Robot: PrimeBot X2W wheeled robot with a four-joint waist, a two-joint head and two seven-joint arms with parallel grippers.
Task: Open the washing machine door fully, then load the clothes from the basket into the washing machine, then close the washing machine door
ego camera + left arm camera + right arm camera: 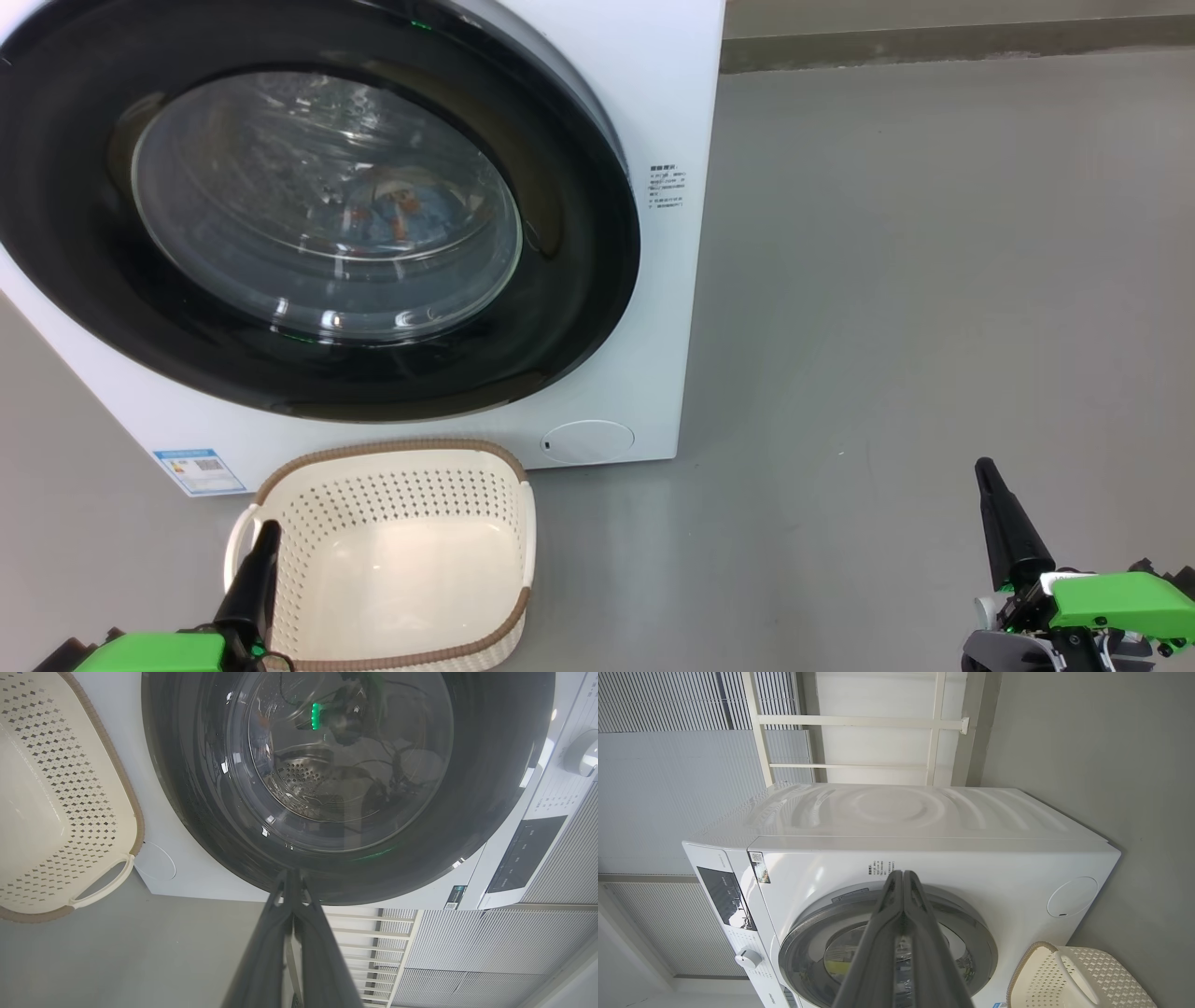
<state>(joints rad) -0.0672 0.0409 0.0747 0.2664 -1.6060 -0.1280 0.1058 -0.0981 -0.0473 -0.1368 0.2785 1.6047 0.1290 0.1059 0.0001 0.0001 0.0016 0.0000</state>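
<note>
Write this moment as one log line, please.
door: shut | clothes: in drum | basket: empty | left gripper: shut | right gripper: shut

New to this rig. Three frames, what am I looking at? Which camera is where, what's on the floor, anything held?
It is a wheeled robot with two arms. The head view looks down from its head: a big white front-loading washing machine, its round black-rimmed glass door closed, with blue and orange printed clothes visible through the glass. On the grey floor stands an empty cream perforated plastic basket with a brown rim. The left gripper and right gripper sit at the bottom corners, jaws shut, holding nothing. The other two pictures come from wrist cameras looking along each arm's dark fingers, so the room appears turned sideways.
</note>
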